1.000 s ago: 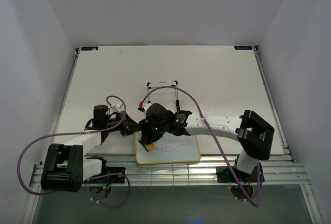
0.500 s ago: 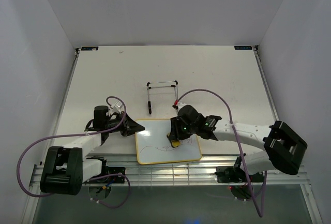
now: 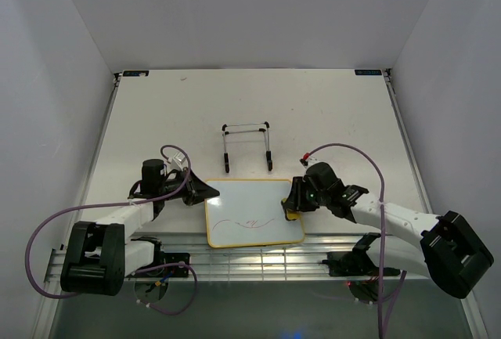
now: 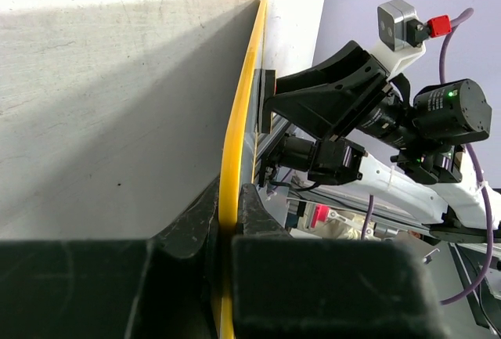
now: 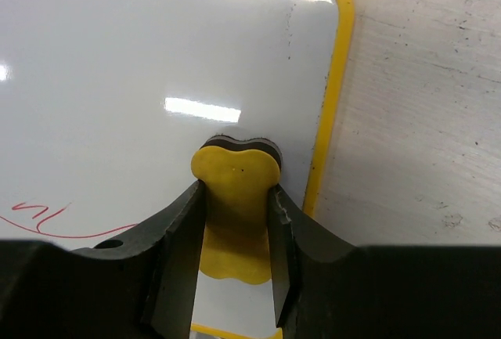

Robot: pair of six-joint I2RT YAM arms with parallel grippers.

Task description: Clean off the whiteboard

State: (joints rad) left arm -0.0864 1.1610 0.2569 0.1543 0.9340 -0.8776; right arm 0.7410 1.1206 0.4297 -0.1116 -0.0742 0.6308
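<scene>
1. The whiteboard (image 3: 253, 222) lies on the counter (image 3: 329, 120) at its near edge, between the two arms. It is a small white rectangle with a thin yellow frame and rounded corners.
2. Thin red lines mark its surface: a long curve on the left part and a few scribbles toward the middle. In the right wrist view the whiteboard (image 5: 156, 65) is glossy, with bright reflections. There the far right part is clean white and the red strokes sit at the near left.
3. A yellow eraser (image 5: 235, 198) with a dark pad rests on the board just beside the right frame.
4. The right pincer (image 5: 235, 221) is closed around that eraser, one finger tight against each side.
5. The left pincer (image 4: 228, 214) is closed on the board's left edge. The yellow frame runs straight between its two fingers.
6. A black wire stand (image 3: 246, 145) sits on the counter just beyond the board's far edge, apart from it.
</scene>
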